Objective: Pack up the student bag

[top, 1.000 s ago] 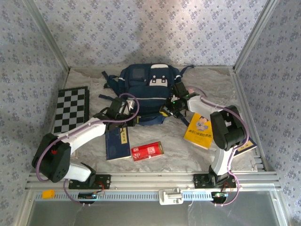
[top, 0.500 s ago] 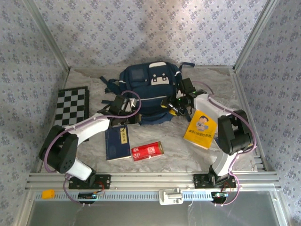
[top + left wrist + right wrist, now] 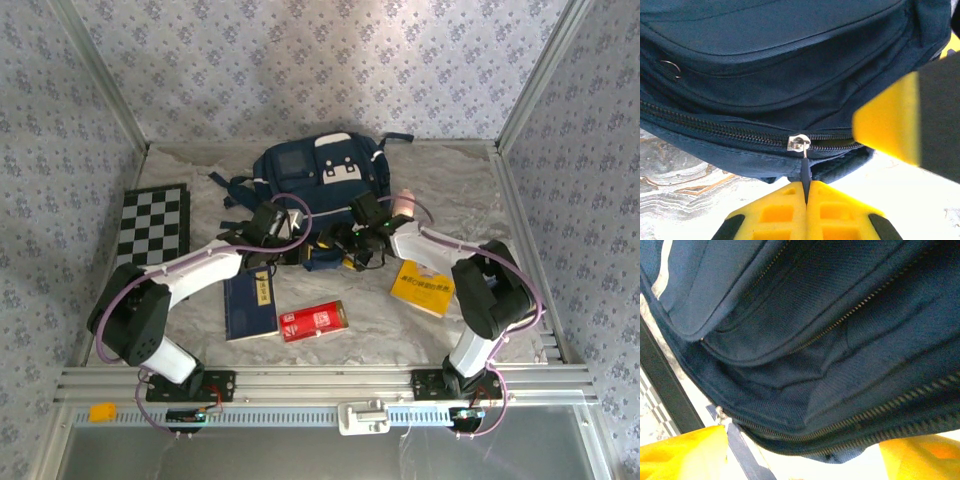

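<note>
1. Both wrists have closed in on each other since a second ago. The left gripper point(image 3: 283, 243) has slid rightwards and the right gripper point(image 3: 348, 248) leftwards. They now meet at the near edge of the large navy blue fabric student bag with white-grey patches point(image 3: 318, 180).
2. That bag lies at the middle back of the pale marbled tabletop point(image 3: 450, 175), pockets facing up.
3. I judge the task to be at an early stage. The dark blue book with a pale label point(image 3: 250, 305), the red rectangular box point(image 3: 314, 320), the yellow book and the black-and-white chequered board point(image 3: 150, 232) all lie outside on the table. Nothing looks packed, and the step in hand appears to be opening the zip.
4. The left wrist view adds detail that is too small to make out from above. The left gripper's yellow fingers are clenched on the dark pull tab point(image 3: 804, 170), which hangs from the silver zip slider point(image 3: 799, 142). The teeth are meshed on one side of the slider, and a narrow gap seems to begin on the other.
5. The right wrist view shows the bag's folds and a second zip line. The right gripper's yellow fingers point(image 3: 680, 452) stand wide apart, released, with the bag's lower seam between them. A dark blue strap tab point(image 3: 742, 452) sits just beside one finger, and I cannot tell whether it touches.
6. The top view supplies the layout: the loose items sit near the bag's front and sides.
</note>
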